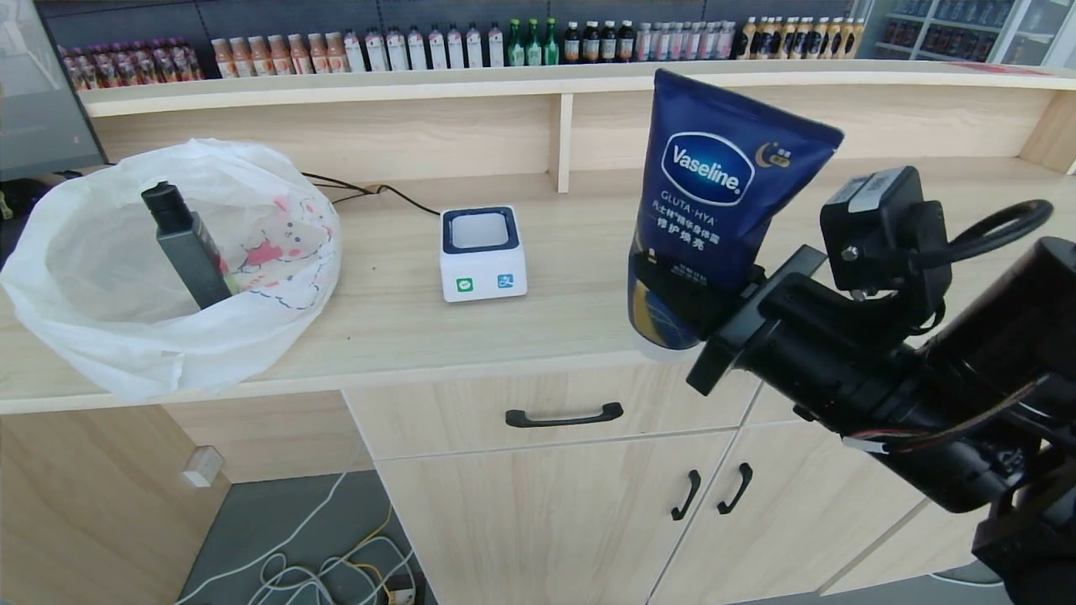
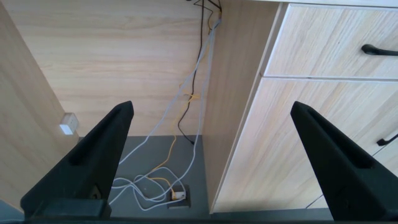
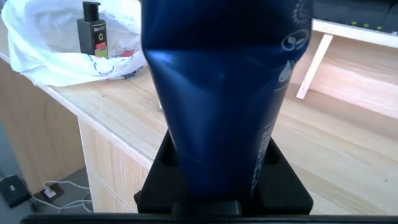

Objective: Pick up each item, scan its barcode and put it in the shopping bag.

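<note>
My right gripper (image 1: 685,315) is shut on a dark blue lotion tube (image 1: 714,202), held upright, cap down, above the counter's front edge at the right. In the right wrist view the tube (image 3: 227,93) stands between the fingers (image 3: 158,168). The white scanner box (image 1: 482,252) sits mid-counter, left of the tube. A white plastic shopping bag (image 1: 109,277) lies open at the counter's left end, a dark bottle (image 1: 185,244) standing inside; the bag (image 3: 43,53) and bottle (image 3: 92,34) appear far off from the right wrist. My left gripper (image 2: 211,162) hangs open below the counter, facing the cabinet.
A raised wooden shelf (image 1: 555,109) runs along the back of the counter with rows of bottles behind it. A black cable (image 1: 370,192) trails from the scanner toward the bag. Drawer and cabinet handles (image 1: 565,416) sit below; loose cables (image 2: 161,180) lie on the floor.
</note>
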